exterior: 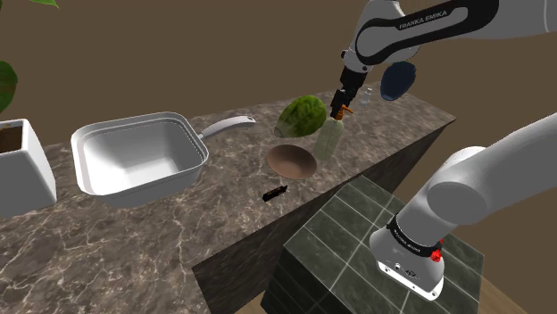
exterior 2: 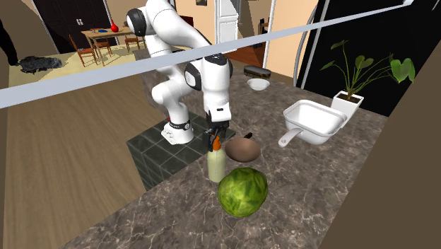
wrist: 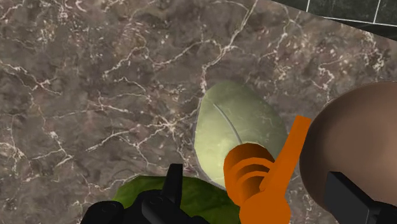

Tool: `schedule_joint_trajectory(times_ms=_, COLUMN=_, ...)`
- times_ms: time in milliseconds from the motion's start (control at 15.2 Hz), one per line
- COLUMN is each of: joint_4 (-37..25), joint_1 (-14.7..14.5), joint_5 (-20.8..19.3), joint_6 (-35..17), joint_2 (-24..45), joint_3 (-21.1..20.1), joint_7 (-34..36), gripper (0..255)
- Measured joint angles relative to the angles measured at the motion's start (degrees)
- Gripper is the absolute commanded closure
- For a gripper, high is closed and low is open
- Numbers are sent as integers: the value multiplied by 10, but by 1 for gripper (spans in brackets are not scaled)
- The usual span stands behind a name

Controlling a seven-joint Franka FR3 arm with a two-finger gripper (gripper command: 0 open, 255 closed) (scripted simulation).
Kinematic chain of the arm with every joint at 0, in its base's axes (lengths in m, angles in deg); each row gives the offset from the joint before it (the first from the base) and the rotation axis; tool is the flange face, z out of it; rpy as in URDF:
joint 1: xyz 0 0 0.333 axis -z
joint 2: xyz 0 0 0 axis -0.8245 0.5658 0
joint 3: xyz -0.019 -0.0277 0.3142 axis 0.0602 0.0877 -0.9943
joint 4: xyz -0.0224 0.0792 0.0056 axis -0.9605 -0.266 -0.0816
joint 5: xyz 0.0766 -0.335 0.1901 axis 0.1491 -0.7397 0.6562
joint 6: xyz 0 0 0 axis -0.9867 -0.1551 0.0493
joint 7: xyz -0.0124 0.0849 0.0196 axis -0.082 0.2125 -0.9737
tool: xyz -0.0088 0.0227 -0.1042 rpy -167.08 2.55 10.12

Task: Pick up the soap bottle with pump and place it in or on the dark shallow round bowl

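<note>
The soap bottle [exterior: 328, 139] is pale green with an orange pump [wrist: 264, 175] and stands upright on the marble counter. It sits between a green cabbage [exterior: 302, 116] and the dark brown shallow bowl [exterior: 292, 161]. My gripper [exterior: 343, 104] hangs just above the pump. In the wrist view the gripper [wrist: 254, 179] is open, its black fingers [wrist: 172, 191] wide apart on either side of the pump and not touching it. The second exterior view shows the gripper [exterior 2: 216, 134] directly over the bottle [exterior 2: 215, 164], with the bowl [exterior 2: 242, 149] beside it.
A white square pan [exterior: 138, 153] with a long handle sits on the counter toward the shoulder view's left, and a white planter [exterior: 22, 165] stands beyond it. A small black object [exterior: 275, 191] lies near the counter's front edge. The cabbage [exterior 2: 242, 191] crowds the bottle.
</note>
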Motion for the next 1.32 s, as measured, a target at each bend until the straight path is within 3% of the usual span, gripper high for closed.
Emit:
schedule_joint_trajectory(times_ms=66, joint_4=0, joint_1=0, joint_5=0, joint_6=0, joint_2=0, joint_3=0, joint_7=0, gripper=0)
schedule_joint_trajectory(times_ms=132, joint_4=0, joint_1=0, joint_5=0, joint_6=0, joint_2=0, joint_3=0, joint_7=0, gripper=255)
schedule_joint_trajectory(times_ms=792, joint_4=0, joint_1=0, joint_5=0, joint_6=0, joint_2=0, joint_3=0, joint_7=0, gripper=255)
schedule_joint_trajectory(times_ms=1320, joint_4=-39, joint_1=-1, joint_5=2, joint_6=60, joint_2=-21, joint_3=-7, joint_7=2, gripper=255)
